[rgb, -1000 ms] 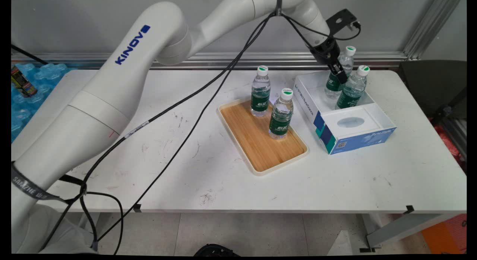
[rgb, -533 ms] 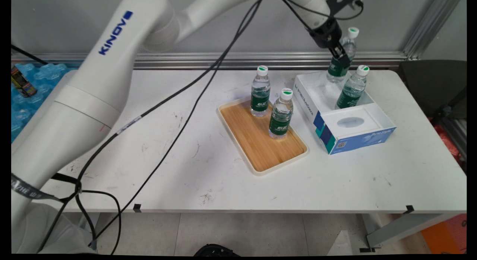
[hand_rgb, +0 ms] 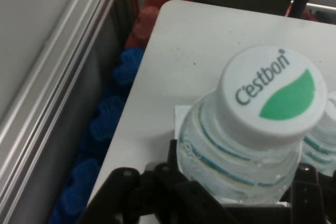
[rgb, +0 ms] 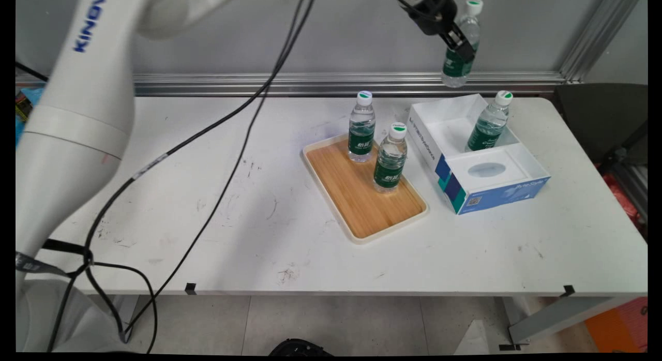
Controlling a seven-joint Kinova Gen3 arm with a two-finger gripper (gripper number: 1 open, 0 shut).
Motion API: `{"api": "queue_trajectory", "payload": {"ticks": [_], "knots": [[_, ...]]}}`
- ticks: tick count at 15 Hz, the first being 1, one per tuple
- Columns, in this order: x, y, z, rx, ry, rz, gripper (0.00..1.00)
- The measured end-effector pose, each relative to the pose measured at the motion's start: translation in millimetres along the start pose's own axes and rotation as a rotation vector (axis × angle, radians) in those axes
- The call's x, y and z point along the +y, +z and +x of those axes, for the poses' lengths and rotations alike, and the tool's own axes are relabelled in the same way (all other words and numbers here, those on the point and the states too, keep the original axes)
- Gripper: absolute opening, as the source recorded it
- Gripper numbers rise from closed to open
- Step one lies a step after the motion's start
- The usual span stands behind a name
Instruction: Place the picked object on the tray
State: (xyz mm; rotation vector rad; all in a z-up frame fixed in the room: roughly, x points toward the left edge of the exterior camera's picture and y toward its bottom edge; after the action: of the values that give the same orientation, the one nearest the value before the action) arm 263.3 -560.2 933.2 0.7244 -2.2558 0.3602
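Gripper (rgb: 462,46) is high at the top of the main view, over the back edge of the desk (rgb: 258,221). Its fingers (rgb: 456,39) are clamped on a water bottle (rgb: 456,66), around the middle of the body. The bottle hangs tilted in the air, clear of everything and above the open white box (rgb: 439,125).

A second bottle (rgb: 486,125) leans in the box's open part, by the partition. Two more (rgb: 361,128) (rgb: 390,159) stand upright on the wooden tray (rgb: 362,206) just left of the box.

Writing: the hand view shows the held bottle's cap (hand_rgb: 270,95) reading "C'estbon" beside a green leaf shape. All the bottles have green labels with white characters I can't read. The box has blue lettering, not clearly legible, and a QR code on the near face.
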Motion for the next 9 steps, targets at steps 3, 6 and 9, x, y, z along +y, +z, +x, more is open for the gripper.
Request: {"api": "queue_trajectory", "payload": {"ticks": [3,6,9], "knots": [[1.8,-29.1,-10.0,0.015,-0.019,0.007,0.0],[3.5,-61.1,-24.3,0.03,-0.036,0.016,0.0],[5.3,-93.3,-40.9,0.036,-0.059,0.029,0.0]]}}
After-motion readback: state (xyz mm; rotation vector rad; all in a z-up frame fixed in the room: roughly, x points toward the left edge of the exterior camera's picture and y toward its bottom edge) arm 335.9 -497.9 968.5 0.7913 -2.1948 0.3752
